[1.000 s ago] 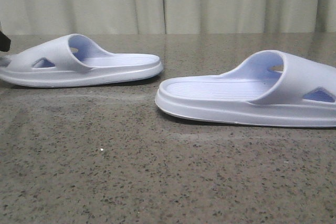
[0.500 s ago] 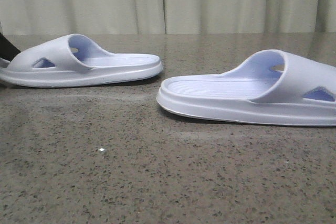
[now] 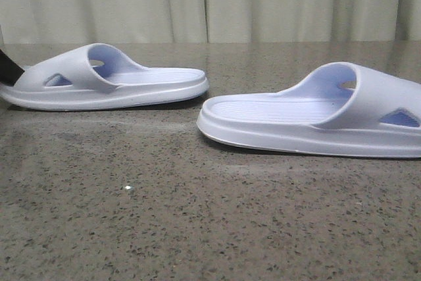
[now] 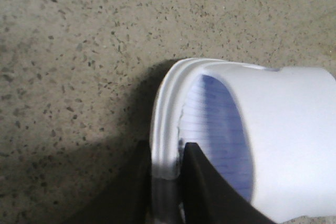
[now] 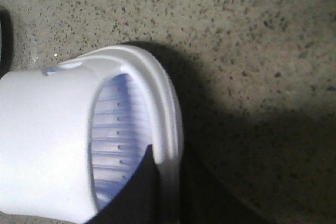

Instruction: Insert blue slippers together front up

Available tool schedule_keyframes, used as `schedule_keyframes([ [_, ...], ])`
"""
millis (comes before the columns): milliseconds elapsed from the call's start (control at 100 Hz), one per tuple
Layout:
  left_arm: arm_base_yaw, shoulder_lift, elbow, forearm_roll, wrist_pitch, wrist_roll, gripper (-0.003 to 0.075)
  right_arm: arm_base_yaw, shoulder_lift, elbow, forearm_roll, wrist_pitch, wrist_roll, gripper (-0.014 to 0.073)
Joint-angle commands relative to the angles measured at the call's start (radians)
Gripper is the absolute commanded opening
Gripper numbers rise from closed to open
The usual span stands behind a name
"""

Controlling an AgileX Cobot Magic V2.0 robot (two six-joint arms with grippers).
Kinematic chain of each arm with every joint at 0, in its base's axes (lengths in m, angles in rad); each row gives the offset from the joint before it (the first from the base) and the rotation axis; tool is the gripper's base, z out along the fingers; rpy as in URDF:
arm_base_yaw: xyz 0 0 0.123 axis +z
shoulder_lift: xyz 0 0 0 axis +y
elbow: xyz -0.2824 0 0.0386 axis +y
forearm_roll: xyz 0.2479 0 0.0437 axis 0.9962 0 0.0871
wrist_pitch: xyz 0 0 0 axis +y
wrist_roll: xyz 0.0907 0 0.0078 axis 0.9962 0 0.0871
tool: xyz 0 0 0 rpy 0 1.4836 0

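Note:
Two blue slippers lie sole-down on the speckled table, heels facing each other. The left slipper point(image 3: 105, 83) is at the back left and the right slipper point(image 3: 309, 120) nearer on the right. My left gripper point(image 4: 167, 163) is shut on the sole rim of the left slipper point(image 4: 283, 140) at its strap end, with one finger on the footbed and one outside. In the front view only a black bit of the left gripper point(image 3: 6, 70) shows at the left edge. My right gripper point(image 5: 168, 169) is shut on the rim of the right slipper point(image 5: 47, 140) the same way.
The grey speckled stone table point(image 3: 197, 215) spreads in front of both slippers. A pale pleated curtain point(image 3: 210, 1) hangs behind its far edge. A gap of a few centimetres separates the two heels.
The left slipper has slid a little to the right toward the other one, with the black gripper piece following at the left edge. The right slipper's heel has shifted slightly right.

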Motion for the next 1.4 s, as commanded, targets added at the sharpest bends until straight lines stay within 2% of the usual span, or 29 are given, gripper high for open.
schedule_keyframes([
  [0,0.0,-0.033,-0.026,-0.024,0.037,0.004,0.0015,-0.004,-0.015,-0.031,0.037,-0.018,-0.017,-0.0107],
  [450,0.113,-0.178,-0.026,-0.019,0.119,0.002,0.0015,-0.004,-0.019,-0.168,0.118,0.09,-0.017,-0.0107],
  [710,0.173,-0.238,-0.026,-0.05,0.194,-0.002,0.0015,-0.004,-0.019,-0.255,0.245,0.165,-0.017,-0.0107],
  [940,0.182,-0.238,-0.026,-0.138,0.322,-0.009,0.0015,-0.004,-0.019,-0.281,0.381,0.233,-0.068,-0.0107],
  [1300,0.182,-0.238,-0.026,-0.216,0.457,-0.089,0.0015,0.038,-0.015,-0.281,0.388,0.216,-0.102,-0.0107],
  [1390,0.182,-0.238,-0.026,-0.236,0.456,-0.119,0.0015,0.038,-0.015,-0.281,0.395,0.214,-0.102,-0.0107],
])
